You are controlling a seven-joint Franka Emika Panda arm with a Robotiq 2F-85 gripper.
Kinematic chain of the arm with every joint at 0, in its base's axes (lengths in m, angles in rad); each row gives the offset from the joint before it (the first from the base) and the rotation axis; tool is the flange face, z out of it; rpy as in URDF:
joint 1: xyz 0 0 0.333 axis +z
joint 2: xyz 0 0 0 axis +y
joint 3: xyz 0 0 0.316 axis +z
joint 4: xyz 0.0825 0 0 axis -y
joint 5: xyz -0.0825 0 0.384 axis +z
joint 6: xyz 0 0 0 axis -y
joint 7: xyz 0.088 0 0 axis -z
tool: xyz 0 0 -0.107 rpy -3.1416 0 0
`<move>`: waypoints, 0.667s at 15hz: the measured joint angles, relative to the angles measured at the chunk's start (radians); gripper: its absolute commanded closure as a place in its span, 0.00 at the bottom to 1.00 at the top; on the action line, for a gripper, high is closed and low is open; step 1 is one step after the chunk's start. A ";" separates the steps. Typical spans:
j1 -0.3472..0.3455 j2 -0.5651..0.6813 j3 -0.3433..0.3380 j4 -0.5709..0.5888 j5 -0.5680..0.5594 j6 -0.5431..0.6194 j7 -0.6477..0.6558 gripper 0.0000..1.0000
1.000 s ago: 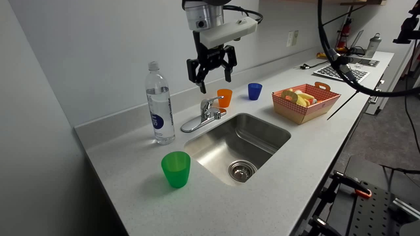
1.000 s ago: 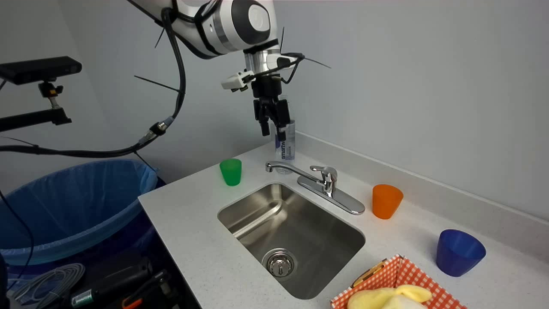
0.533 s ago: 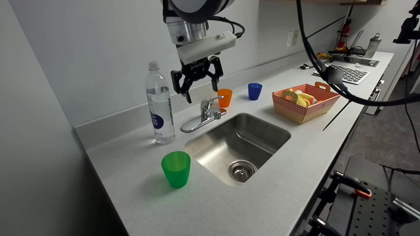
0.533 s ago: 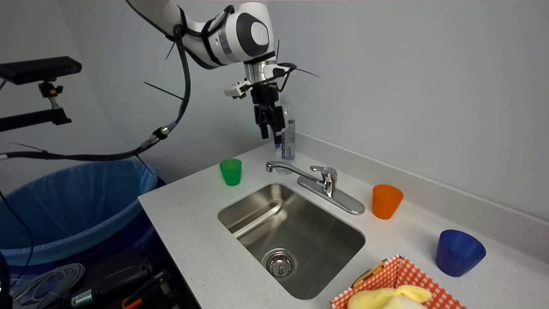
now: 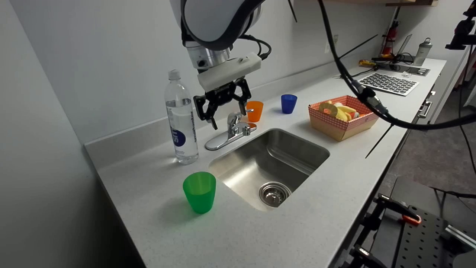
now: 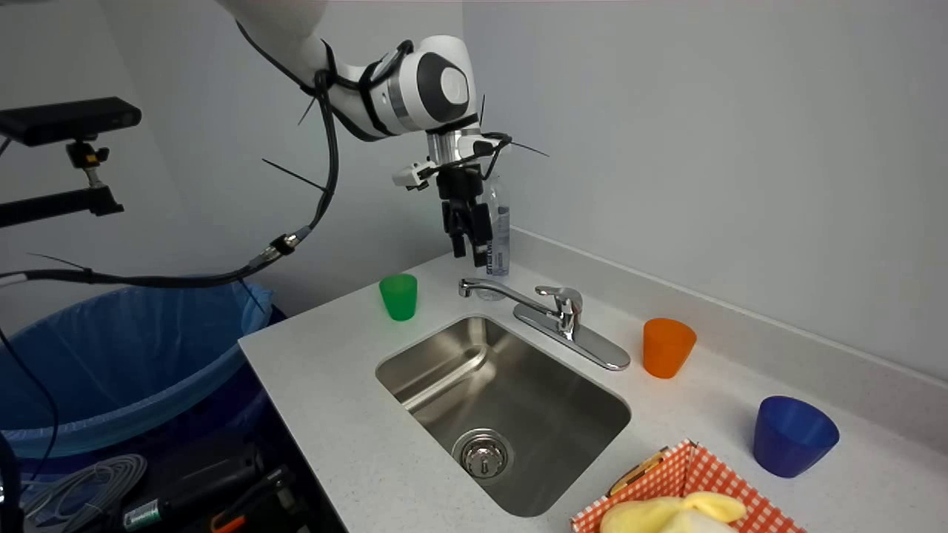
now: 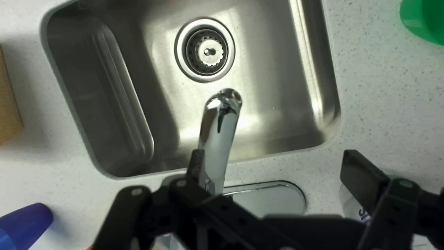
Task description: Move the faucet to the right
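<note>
The chrome faucet (image 5: 233, 129) stands behind the sink in both exterior views (image 6: 567, 317). Its spout reaches out over the sink's edge and its lever is nearly level on top of the body. In the wrist view the spout (image 7: 220, 130) points toward the drain. My gripper (image 5: 229, 119) is open and empty. In an exterior view the gripper (image 6: 471, 257) hangs above the spout's outer end. In the wrist view the gripper (image 7: 274, 161) has its left finger overlapping the spout, with the right finger well apart. The faucet's body is mostly hidden there. I see no clear contact.
A water bottle (image 5: 180, 123) stands close beside the gripper, against the wall side. The sink (image 6: 548, 414) lies in front of the faucet. A green cup (image 5: 199, 191), orange cup (image 6: 668, 346), blue cup (image 6: 794, 437) and checkered basket (image 5: 331, 128) stand around it.
My gripper has come down toward the faucet in both exterior views and shifted left in an exterior view. It stays open. The faucet, bottle and cups have not moved.
</note>
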 measured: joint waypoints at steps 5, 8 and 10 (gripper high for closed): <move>0.008 0.020 -0.005 0.001 0.000 0.000 0.007 0.00; 0.020 0.026 -0.007 0.004 0.000 0.000 0.031 0.00; 0.029 0.032 -0.008 0.005 -0.001 0.000 0.051 0.00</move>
